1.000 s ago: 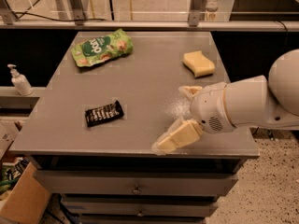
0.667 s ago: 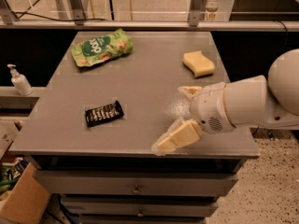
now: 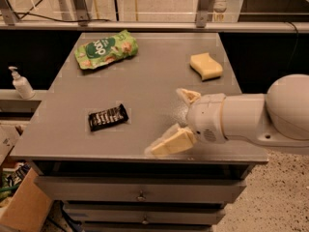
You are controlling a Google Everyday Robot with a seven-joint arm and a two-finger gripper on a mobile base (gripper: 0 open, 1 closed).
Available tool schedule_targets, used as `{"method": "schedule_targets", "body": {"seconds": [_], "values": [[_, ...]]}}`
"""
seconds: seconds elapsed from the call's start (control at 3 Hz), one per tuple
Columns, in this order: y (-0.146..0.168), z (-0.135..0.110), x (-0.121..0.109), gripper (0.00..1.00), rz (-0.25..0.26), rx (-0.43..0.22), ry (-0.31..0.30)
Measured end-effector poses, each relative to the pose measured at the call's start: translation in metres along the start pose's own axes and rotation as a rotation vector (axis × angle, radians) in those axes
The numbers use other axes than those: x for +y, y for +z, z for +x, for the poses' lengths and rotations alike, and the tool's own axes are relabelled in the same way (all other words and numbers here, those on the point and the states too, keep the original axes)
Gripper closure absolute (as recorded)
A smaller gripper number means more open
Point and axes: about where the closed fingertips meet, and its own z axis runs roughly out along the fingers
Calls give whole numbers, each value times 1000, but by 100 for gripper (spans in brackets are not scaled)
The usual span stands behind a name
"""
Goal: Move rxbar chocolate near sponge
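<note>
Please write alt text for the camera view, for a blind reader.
The end effector hangs open and empty over the front right of the grey table; the rxbar chocolate lies at the front left. The sponge sits at the back right, a green pouch at the back left.

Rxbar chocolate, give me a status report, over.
Gripper open, empty, over the table's front right. Rxbar chocolate flat at front left, not gripped, apart from sponge at back right. Green pouch back left, off the path.

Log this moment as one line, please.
pincer: open, empty, over front right of table | chocolate bar: front left, not yet grasped | sponge: back right
</note>
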Motion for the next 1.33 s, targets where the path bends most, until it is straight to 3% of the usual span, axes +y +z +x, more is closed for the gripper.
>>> {"method": "schedule_targets", "body": {"seconds": [0.67,1.33], "values": [[57,-28,3,0,38,-133,-96],[97,-46,11,0,-7,-134,-98]]}}
